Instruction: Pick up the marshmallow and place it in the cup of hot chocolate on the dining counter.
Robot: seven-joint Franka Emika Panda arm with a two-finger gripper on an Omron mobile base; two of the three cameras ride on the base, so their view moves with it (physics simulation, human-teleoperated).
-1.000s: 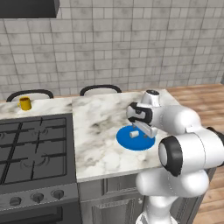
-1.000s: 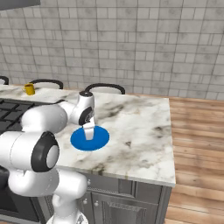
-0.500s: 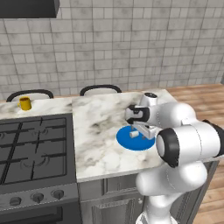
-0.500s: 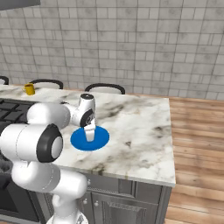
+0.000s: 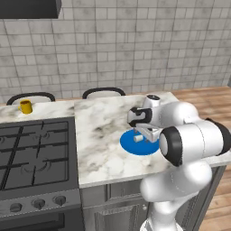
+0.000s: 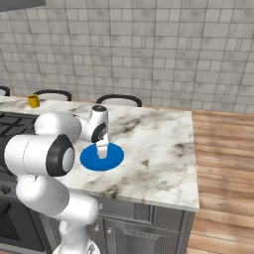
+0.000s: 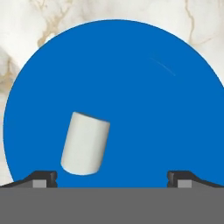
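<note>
One tiny off-white cylindrical marshmallow is lying tipped on the flat round blue plate, toward seven o'clock in the hand view. The two-finger gripper, lowered since a second ago, is held wide apart above it, nothing gripped. The mustard-yellow mug is standing far off at ten o'clock on the white marble counter; closing is judged next.

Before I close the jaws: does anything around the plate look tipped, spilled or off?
The marshmallow lies on its side, askew on the blue plate and nearer one fingertip than the other. Nothing spilled. The yellow mug stands upright far across the stovetop.
</note>
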